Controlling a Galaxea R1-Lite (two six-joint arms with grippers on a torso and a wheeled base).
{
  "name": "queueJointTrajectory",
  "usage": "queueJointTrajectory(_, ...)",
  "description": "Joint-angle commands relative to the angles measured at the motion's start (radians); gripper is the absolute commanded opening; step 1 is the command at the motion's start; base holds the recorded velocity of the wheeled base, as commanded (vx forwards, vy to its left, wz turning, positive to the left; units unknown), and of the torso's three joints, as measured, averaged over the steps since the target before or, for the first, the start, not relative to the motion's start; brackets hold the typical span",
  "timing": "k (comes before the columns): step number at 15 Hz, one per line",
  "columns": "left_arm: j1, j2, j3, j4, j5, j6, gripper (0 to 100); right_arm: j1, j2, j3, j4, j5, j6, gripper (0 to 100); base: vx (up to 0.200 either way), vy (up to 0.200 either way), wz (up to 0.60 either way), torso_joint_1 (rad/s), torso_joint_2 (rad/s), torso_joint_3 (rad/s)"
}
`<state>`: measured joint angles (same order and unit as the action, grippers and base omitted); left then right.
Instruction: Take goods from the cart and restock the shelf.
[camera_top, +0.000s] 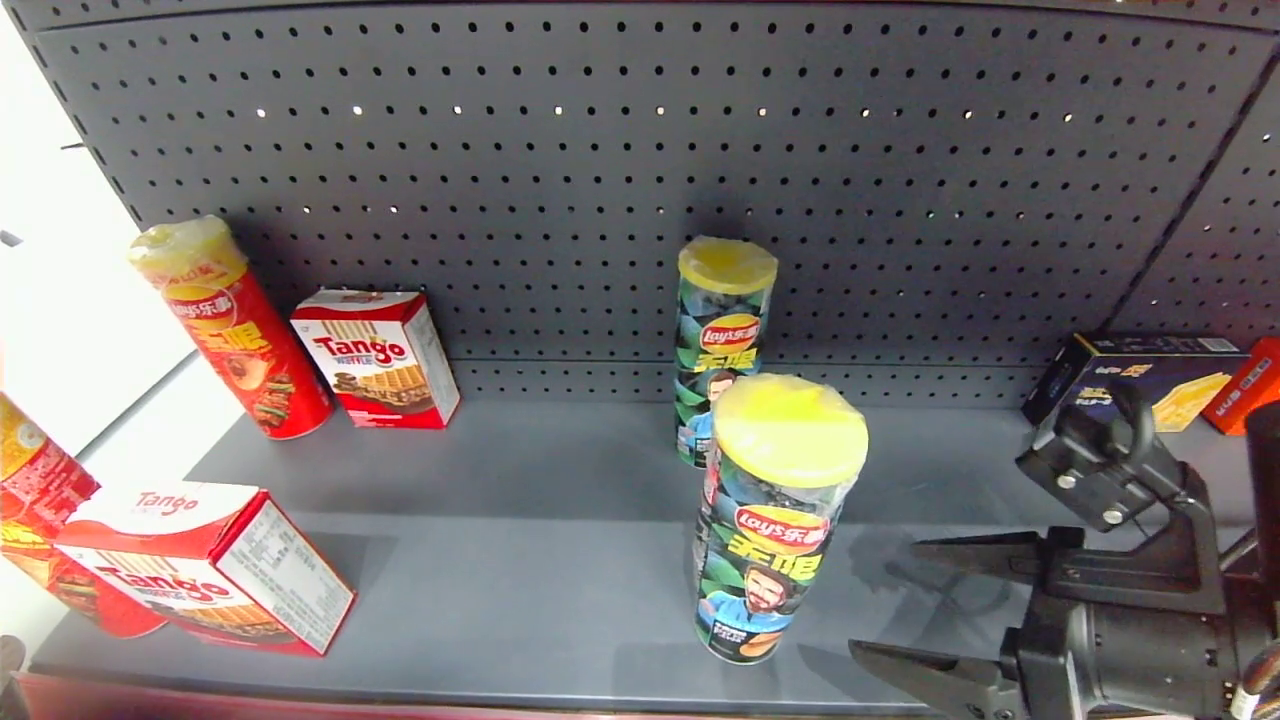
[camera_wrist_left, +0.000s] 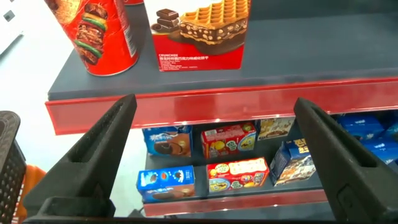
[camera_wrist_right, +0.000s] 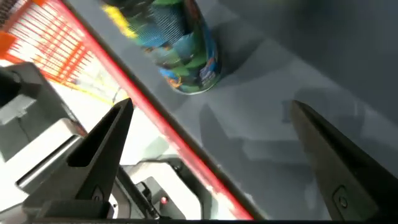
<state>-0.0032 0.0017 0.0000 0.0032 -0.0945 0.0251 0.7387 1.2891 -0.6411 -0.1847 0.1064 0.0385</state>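
A green chips can (camera_top: 775, 520) with a yellow lid stands upright near the front edge of the grey shelf (camera_top: 520, 560). A second green chips can (camera_top: 722, 345) stands behind it. My right gripper (camera_top: 930, 610) is open and empty, just right of the front can and apart from it. In the right wrist view the can (camera_wrist_right: 180, 46) lies beyond the open gripper (camera_wrist_right: 217, 155). My left gripper (camera_wrist_left: 211, 162) is open and empty in front of the shelf's red front edge (camera_wrist_left: 217, 102), below a red chips can (camera_wrist_left: 99, 34) and a wafer box (camera_wrist_left: 199, 34).
On the shelf's left stand a red can (camera_top: 232, 330), a wafer box (camera_top: 378, 357), and at the front another wafer box (camera_top: 205, 570). A dark box (camera_top: 1140, 375) sits at the back right. An orange wire cart (camera_wrist_right: 56, 43) is below. The lower shelf (camera_wrist_left: 236, 168) holds several small boxes.
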Motion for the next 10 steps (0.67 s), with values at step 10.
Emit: queueJointTrajectory(10,0.0,0.003,0.0,0.0,0.001,-0.001,100,-0.042,0.151,-0.114,-0.001,-0.027,0.0,100,0.0,0.0,0.0,0.0,0.0,0.0)
